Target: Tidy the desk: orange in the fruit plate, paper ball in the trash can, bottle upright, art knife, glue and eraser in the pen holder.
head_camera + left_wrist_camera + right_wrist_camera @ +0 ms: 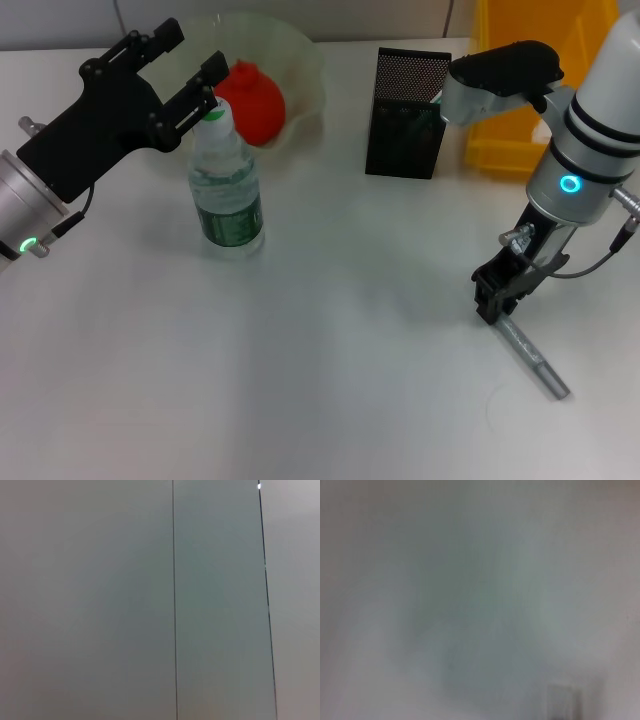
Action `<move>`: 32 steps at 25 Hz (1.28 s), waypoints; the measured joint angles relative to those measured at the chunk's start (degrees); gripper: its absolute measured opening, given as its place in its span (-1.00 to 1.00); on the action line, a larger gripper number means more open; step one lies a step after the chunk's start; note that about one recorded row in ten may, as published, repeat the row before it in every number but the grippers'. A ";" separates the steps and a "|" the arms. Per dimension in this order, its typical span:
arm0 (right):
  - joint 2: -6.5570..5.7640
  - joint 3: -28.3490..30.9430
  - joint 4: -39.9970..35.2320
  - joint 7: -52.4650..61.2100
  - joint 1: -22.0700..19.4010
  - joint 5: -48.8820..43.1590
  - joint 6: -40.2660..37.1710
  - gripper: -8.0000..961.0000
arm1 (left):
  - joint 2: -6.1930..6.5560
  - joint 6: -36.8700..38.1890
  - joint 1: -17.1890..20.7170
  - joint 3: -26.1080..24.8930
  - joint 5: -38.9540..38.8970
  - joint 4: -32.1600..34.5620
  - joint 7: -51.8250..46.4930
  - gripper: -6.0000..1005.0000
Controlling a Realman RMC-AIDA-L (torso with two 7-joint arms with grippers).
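Desk lot, head view, positions by clock face from table centre

1. Bottle [226, 190]: upright at 10 o'clock, white cap on top, green label low on the body. Risk: the cap sits right against the left fingers; a sideways drag as that arm backs off would, in my judgement, tip it flat again.

2. Left gripper [182, 72]: at 10–11 o'clock, above and behind the bottle cap, fingers spread wide, holding nothing; one finger touches or all but touches the cap.

3. Orange [254, 101]: in the fruit plate [306, 68] at 11 o'clock, just behind the bottle. Settled; only a knocked bottle looks likely to disturb it.

4. Art knife [532, 355]: grey stick, taken to be the knife, flat on the table at 4 o'clock, its far end under the right gripper.

5. Right gripper [492, 296]: at 3–4 o'clock, down on the knife's end; whether its fingers are closed on it I cannot tell. Risk: a hold so near one end would let the long handle swing or slip on lifting, and foul the mesh rim at the drop.

6. Pen holder [405, 112]: black mesh box at 1 o'clock, upright.

7. Trash can [530, 90]: yellow, at 2 o'clock, partly behind the right arm.

8. Paper ball: partly seen, in the trash can; eraser, glue: not seen
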 joint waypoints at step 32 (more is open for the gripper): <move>-0.53 35.00 5.95 -92.86 -25.03 73.43 12.35 -0.71 | -0.01 0.54 -1.04 0.05 -3.11 -0.09 1.30 0.26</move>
